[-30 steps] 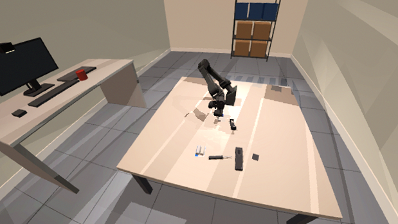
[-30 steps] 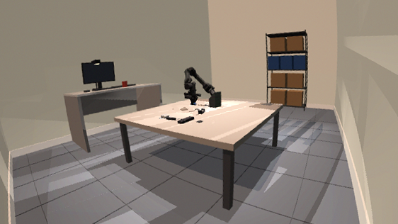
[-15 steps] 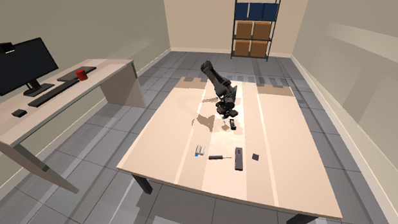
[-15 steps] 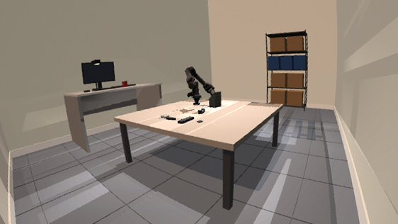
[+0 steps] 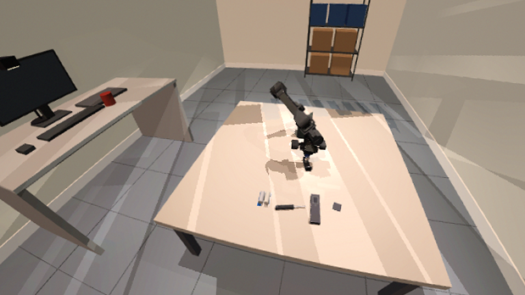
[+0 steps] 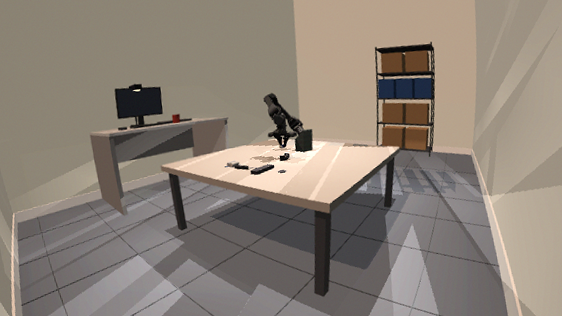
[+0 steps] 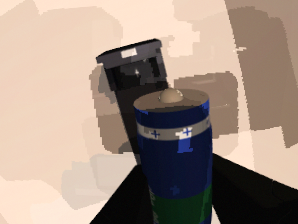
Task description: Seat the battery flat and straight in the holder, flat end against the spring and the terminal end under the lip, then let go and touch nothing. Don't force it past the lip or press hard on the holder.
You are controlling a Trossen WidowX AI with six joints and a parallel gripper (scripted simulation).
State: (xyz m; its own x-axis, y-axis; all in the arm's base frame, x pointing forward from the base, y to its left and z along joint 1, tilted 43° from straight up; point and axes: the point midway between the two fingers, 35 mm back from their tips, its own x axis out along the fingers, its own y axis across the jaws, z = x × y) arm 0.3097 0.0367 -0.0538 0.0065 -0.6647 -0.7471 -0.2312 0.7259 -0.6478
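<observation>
Left to right on the table point(image 5: 229, 214) lay two spare cells point(image 5: 263, 199), one screwdriver point(image 5: 289, 207), one remote point(image 5: 315, 209) and one small square point(image 5: 336, 206). One battery point(image 7: 176, 169) stood pinched in the pincer point(image 7: 178, 219), above the one holder point(image 7: 136, 72).

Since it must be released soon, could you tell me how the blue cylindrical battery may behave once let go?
The blue cylindrical battery, shut in the gripper, looks rigid and smooth, so it may slip. Being round, it would probably roll on the table if released outside the black holder.
</observation>
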